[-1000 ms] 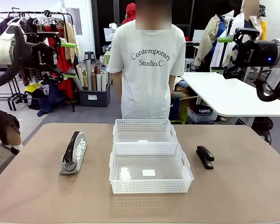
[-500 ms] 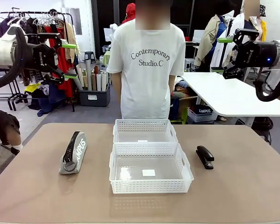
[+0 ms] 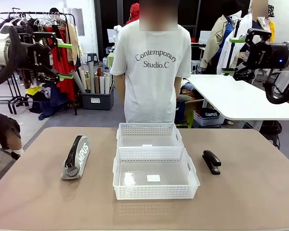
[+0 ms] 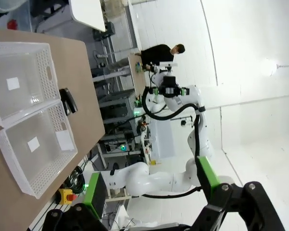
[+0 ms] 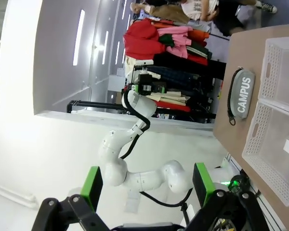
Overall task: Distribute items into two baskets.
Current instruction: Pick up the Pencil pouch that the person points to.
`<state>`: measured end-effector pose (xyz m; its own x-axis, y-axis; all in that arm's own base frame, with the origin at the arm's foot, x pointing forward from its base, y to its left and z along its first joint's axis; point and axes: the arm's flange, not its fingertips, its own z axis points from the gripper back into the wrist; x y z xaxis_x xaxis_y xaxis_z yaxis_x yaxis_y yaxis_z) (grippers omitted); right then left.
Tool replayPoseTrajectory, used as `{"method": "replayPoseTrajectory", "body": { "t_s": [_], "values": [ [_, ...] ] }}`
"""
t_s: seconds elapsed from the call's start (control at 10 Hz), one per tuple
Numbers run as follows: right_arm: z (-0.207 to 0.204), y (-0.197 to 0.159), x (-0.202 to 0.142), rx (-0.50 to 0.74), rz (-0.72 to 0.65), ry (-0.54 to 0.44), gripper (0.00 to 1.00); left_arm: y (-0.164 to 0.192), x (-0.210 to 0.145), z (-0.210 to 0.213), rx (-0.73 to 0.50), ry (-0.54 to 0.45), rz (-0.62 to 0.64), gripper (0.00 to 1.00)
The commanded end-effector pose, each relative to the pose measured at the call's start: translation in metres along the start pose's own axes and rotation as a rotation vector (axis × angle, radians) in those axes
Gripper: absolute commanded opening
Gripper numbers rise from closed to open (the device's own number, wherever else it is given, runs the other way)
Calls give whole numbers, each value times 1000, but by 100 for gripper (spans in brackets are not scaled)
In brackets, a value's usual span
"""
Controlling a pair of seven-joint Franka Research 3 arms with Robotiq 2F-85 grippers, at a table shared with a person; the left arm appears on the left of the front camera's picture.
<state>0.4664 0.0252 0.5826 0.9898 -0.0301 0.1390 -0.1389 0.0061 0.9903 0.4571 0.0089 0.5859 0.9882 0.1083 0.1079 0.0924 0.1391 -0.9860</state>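
Observation:
The grey pouch with white lettering lies on the left of the table, also seen as the pouch. The black stapler lies on the right, and shows as the stapler. Between them stand two empty white baskets, the near basket and the far basket, touching end to end. My left gripper hangs open high above the table's left side. My right gripper hangs open high at the right. Nothing sits between the fingers of the left gripper or the right gripper.
A person in a white T-shirt stands at the far edge, behind the baskets, arms down. Clothes racks stand far left and a white table far right. Bare tabletop surrounds the items.
My left gripper has drifted a little left, and my right gripper a little to the right. The pouch, stapler, baskets and person have not moved.

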Motion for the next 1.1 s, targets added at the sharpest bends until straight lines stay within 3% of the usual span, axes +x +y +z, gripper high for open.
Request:
{"method": "replayPoseTrajectory", "body": {
  "t_s": [0.0, 1.0],
  "values": [
    [15, 11, 14, 17, -23, 34, 100, -14, 6, 0, -17, -31, 11, 100],
    [23, 14, 13, 4, 10, 6, 100, -18, 12, 5, -16, -39, -14, 100]
  ]
}}
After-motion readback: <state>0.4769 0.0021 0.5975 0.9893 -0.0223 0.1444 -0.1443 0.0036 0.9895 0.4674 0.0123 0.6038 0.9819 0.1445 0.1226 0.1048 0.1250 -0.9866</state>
